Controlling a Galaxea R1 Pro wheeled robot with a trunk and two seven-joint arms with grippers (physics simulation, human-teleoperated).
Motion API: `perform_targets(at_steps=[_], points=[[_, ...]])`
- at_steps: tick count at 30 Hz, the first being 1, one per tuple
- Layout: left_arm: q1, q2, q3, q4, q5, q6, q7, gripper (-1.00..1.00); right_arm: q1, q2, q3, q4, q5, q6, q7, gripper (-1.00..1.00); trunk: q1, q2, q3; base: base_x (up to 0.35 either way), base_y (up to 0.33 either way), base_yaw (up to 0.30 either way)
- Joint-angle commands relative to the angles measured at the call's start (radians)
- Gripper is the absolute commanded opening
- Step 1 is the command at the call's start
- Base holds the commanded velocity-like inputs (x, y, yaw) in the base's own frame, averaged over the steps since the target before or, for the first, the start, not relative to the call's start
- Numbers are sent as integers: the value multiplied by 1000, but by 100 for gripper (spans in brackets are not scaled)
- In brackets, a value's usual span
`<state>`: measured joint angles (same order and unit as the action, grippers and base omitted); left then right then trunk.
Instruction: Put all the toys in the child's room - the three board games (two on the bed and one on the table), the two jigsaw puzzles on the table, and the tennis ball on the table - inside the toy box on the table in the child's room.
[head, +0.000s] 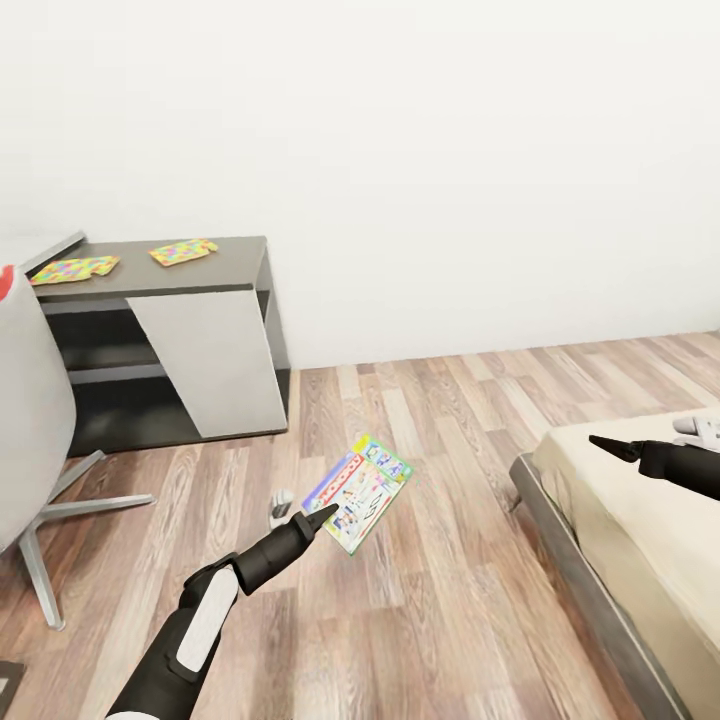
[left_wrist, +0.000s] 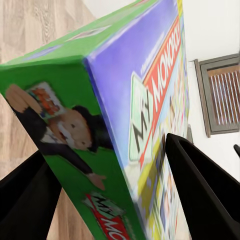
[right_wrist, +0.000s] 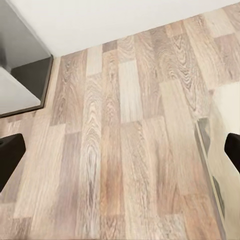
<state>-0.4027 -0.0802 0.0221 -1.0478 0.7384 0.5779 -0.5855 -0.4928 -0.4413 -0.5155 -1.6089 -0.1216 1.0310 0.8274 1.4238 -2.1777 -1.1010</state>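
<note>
My left gripper (head: 322, 517) is shut on a board game (head: 358, 491), a flat box with a green, blue and white printed cover, held tilted above the wood floor. Up close, the box (left_wrist: 125, 100) fills the space between the two black fingers (left_wrist: 200, 195). Two jigsaw puzzles (head: 75, 268) (head: 183, 251) lie flat on the dark grey top of the table (head: 225, 272) at the back left. My right gripper (head: 600, 442) hovers open over the far end of the bed (head: 640, 530), its fingers (right_wrist: 11, 156) spread wide with only floor between them. The toy box and tennis ball are out of view.
A grey swivel chair (head: 30, 400) with metal legs (head: 85, 508) stands at the left, close to the table. The bed's dark frame edge (head: 570, 560) runs along the right. Open wood floor (head: 440, 420) stretches between table and bed, up to the white wall.
</note>
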Motion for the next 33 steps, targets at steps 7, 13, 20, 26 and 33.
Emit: perform_targets(at_steps=[7, 13, 20, 26, 33], points=[[-1, -1, 3, 0, 11, 13, 0, -100, 0, 1, 0, 0, -7, 8, -2, 100, 0, 0, 0, 0, 0, 285], [-2, 2, 7, -41, 13, 35, -3, -100, 0, 1, 0, 0, -7, 8, -2, 100, 0, 0, 0, 0, 0, 287], [-104, 21, 73, -127, 20, 224, 6, -100, -1, 5, 24, 0, -6, 8, -3, 100, 0, 0, 0, 0, 0, 288], [-135, 5, 75, -206, 29, 267, 38, -100, -2, 7, 38, 0, -6, 8, -3, 100, 0, 0, 0, 0, 0, 289], [-138, 1, 74, -245, 52, 305, 78, -100, -1, 9, 43, 0, -6, 8, -3, 100, 0, 0, 0, 0, 0, 289]])
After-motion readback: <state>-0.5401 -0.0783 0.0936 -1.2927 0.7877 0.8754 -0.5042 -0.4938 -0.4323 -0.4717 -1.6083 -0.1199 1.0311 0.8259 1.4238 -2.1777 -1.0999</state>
